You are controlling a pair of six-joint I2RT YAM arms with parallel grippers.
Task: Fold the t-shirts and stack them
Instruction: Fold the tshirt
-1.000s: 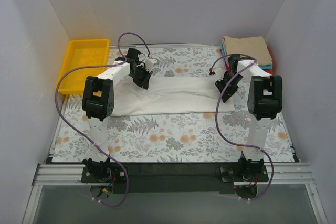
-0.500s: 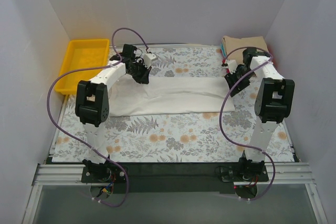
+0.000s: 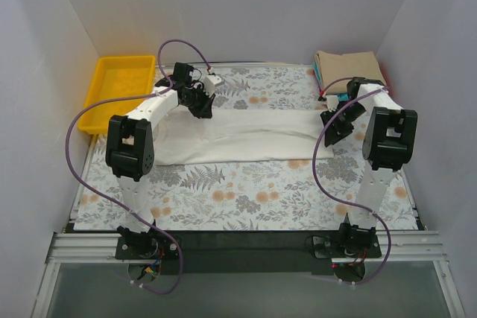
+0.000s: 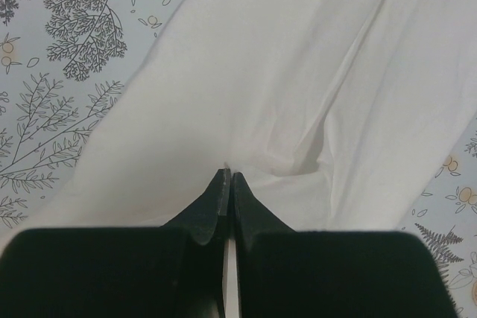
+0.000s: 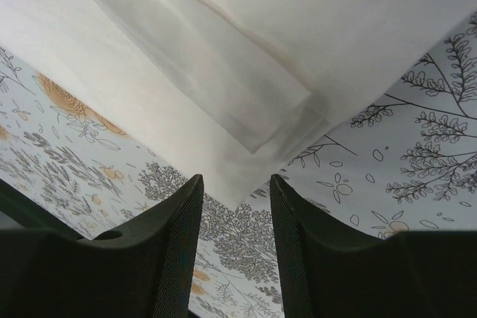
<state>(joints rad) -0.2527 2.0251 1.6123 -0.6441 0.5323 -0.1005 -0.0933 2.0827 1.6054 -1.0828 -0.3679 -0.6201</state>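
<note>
Scanning from above, we note the bench (image 3: 246, 199) under its floral cover filling most of the view. Across its middle, a little toward the far side, lies the white t-shirt (image 3: 246, 135). It is spread as a long sideways band, broader at the left end and narrowing toward the right. It lies flat on the cover with a few soft creases.

The left arm (image 3: 149, 109) reaches out over the shirt's far left edge. The right arm (image 3: 387, 135) reaches toward the shirt's right end.

A yellow tray (image 3: 95, 98) sits at the far left, beside the cover's edge, apart from the shirt. In the far right corner rests the folded stack (image 3: 350, 65), tan on top with a teal edge showing below it. It is near the right arm and not touching the white shirt.

Left jaws: in the wrist view the fingers (image 4: 250, 210) are pressed together. Their tips are on the white cloth, a thin white sliver shows between them, and a small pucker lies just beside the tips. We read this as pinching the shirt.

Right jaws: the fingers (image 5: 175, 251) stand moderately apart and hold nothing. The shirt's folded corner (image 5: 246, 184) points down into the gap, with floral cover on either side.
</note>
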